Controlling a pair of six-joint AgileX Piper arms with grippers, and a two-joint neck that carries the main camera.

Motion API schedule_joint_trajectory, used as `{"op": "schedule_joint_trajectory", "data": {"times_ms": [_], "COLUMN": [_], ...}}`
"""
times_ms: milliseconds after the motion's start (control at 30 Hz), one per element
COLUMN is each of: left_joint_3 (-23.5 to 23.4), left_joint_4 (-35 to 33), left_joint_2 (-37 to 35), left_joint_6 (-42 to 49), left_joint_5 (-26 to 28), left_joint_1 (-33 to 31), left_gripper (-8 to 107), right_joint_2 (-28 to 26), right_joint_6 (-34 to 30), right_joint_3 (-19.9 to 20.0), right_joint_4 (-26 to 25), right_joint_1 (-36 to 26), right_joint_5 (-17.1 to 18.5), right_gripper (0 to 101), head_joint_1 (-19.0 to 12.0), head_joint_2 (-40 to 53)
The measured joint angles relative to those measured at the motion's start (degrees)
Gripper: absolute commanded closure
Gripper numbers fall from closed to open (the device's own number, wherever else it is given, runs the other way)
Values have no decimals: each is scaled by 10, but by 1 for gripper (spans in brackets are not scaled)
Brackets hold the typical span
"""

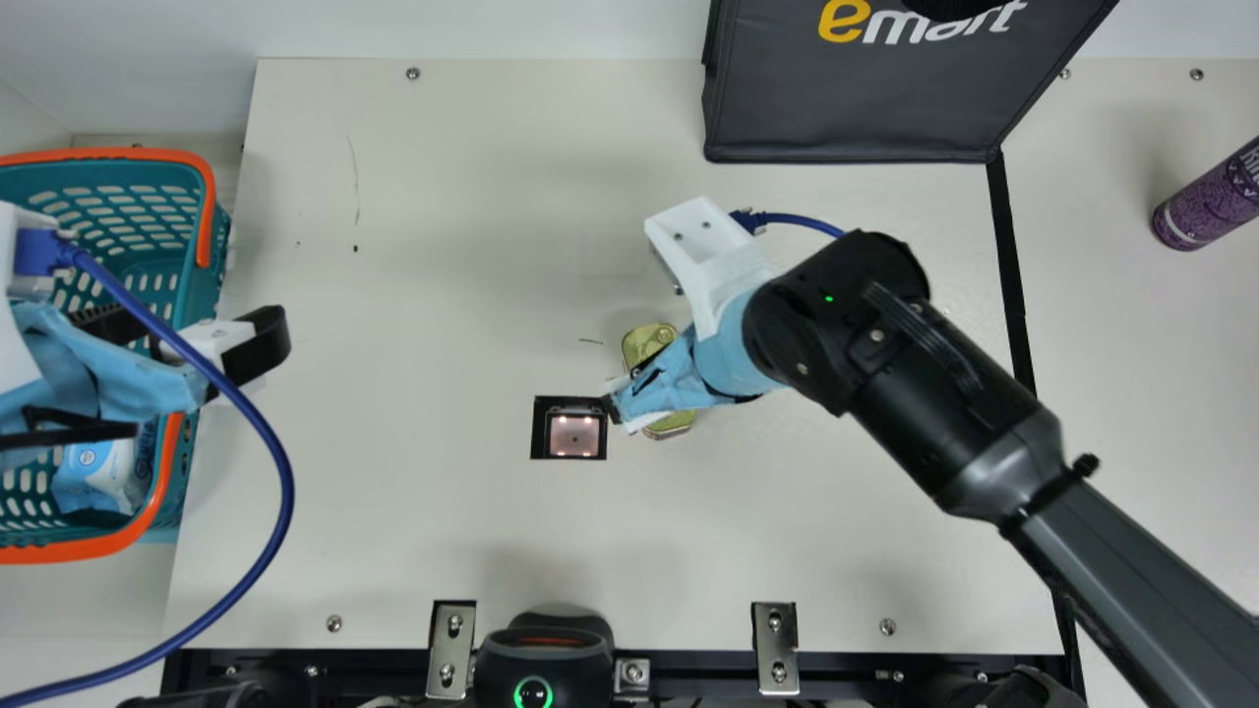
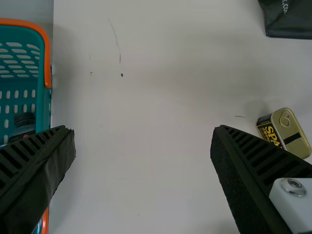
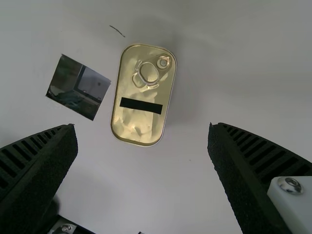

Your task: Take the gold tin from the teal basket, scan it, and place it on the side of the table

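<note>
My left gripper (image 1: 246, 346) is beside the right rim of the teal basket (image 1: 202, 285). My right gripper (image 1: 629, 398) hangs above the gold tin (image 1: 647, 340) and hides its middle. In the left wrist view, the left gripper (image 2: 142, 130) is open with bare table between its fingers, and the tin (image 2: 288, 127) lies beyond one finger. The right wrist view has the right gripper (image 3: 142, 127) open, the tin (image 3: 142, 117) lying flat with its pull-ring side up, not gripped. Close beside the tin is the square scanner window (image 1: 573, 434).
A black bag (image 1: 856, 108) stands at the back, with a purple can (image 1: 1205, 202) at the far right. A blue-and-white pack (image 1: 98, 477) lies in the basket. A black device with a green ring (image 1: 544, 659) sits at the front edge. A blue cable (image 1: 280, 492) loops at left.
</note>
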Motion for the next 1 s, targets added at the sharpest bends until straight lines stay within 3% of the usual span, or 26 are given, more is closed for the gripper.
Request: {"op": "schedule_joint_trajectory", "data": {"times_ms": [433, 1000], "left_joint_3": [0, 0], "left_joint_4": [0, 0], "left_joint_2": [0, 0], "left_joint_6": [0, 0], "left_joint_5": [0, 0], "left_joint_1": [0, 0], "left_gripper": [9, 9], "right_joint_2": [95, 157], "right_joint_6": [78, 162], "right_joint_3": [-30, -6], "right_joint_4": [-36, -71], "right_joint_1": [31, 43], "right_joint_5": [-19, -68], "right_gripper": [6, 6], "head_joint_1": [0, 0], "head_joint_2": [0, 0]}}
